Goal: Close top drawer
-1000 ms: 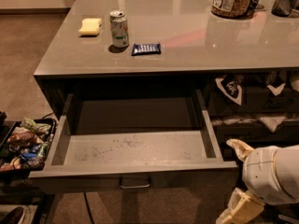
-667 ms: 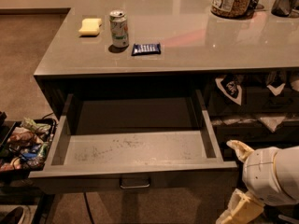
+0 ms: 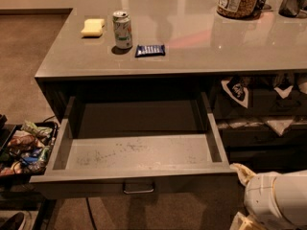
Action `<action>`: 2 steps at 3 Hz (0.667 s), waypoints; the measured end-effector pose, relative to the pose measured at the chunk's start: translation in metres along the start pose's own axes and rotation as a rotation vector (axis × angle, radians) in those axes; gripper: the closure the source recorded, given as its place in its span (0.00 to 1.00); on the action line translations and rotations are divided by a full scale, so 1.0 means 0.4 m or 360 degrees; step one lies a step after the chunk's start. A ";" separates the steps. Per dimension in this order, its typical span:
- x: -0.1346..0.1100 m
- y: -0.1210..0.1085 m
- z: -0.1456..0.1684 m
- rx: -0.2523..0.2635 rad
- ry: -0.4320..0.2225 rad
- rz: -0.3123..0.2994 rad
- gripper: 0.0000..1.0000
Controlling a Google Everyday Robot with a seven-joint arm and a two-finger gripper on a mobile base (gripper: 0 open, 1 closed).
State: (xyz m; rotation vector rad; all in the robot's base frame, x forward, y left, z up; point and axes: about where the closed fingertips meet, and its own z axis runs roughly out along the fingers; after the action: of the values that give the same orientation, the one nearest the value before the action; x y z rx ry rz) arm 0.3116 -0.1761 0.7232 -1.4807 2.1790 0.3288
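Drawer, rigid, likely slides easily, so I'd push its front beside handle; gripper lower right, jaws spread.

Tool sits low, fingers apart, in front of and below the glossy grey worktop. On the worktop, far off to the tool's left: yellow sponge, upright can just beside it, blue packet nearer the tool. Straight beyond the tool, at the back: jar; beside it a dark object, cropped.
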 end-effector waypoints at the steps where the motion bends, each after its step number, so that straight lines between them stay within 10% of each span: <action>1: 0.031 0.036 0.062 -0.0082 0.0002 0.0016 0.00; 2: 0.052 0.068 0.122 -0.0179 0.0018 0.0044 0.00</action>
State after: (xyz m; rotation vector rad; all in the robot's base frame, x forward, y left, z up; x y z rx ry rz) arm 0.2928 -0.1604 0.6688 -1.5165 2.2239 0.4607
